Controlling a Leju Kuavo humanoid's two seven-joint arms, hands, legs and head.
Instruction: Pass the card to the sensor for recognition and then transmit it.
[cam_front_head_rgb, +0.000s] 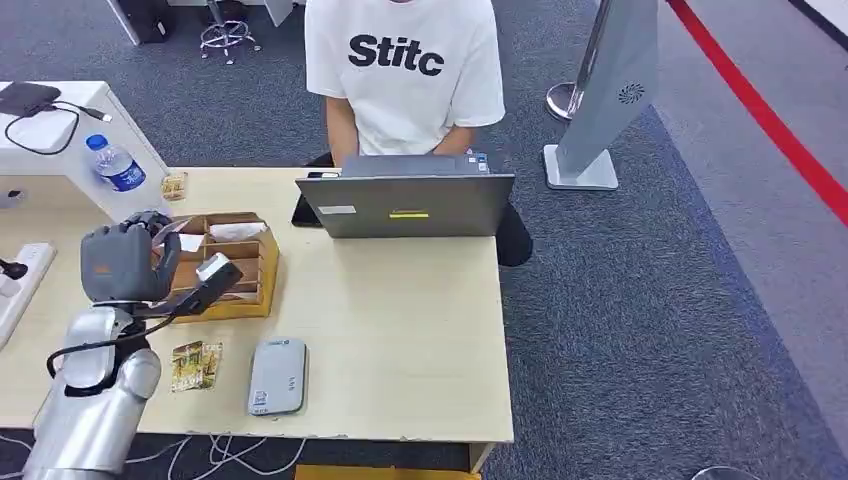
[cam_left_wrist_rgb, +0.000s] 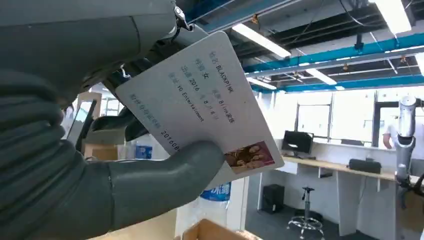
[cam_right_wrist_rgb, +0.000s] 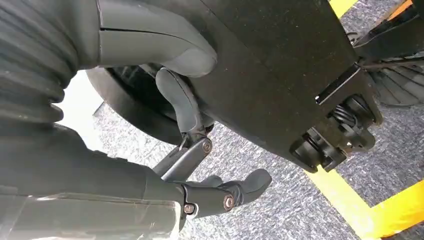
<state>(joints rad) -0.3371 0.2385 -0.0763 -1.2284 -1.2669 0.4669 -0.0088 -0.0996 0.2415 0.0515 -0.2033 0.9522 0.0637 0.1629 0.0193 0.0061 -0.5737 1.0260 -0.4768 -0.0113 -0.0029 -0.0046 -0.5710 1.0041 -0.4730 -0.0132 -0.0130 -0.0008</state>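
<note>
My left hand (cam_front_head_rgb: 125, 262) is raised over the left part of the table, just left of the wooden organiser box (cam_front_head_rgb: 240, 275). In the left wrist view this hand (cam_left_wrist_rgb: 100, 185) pinches a white card (cam_left_wrist_rgb: 200, 95) between thumb and fingers; the card bears printed text and a small photo. A flat grey sensor pad (cam_front_head_rgb: 277, 376) lies near the table's front edge, to the right of and below my left hand. A second card (cam_front_head_rgb: 195, 365) with a picture lies on the table beside the sensor. My right hand (cam_right_wrist_rgb: 185, 165) hangs above the floor, fingers apart, holding nothing.
A person in a white T-shirt (cam_front_head_rgb: 400, 70) sits behind a grey laptop (cam_front_head_rgb: 405, 205) at the table's far edge. A water bottle (cam_front_head_rgb: 115, 165) stands at the far left and a power strip (cam_front_head_rgb: 20, 275) lies to the left. The wooden table (cam_front_head_rgb: 400, 340) has bare surface to the right.
</note>
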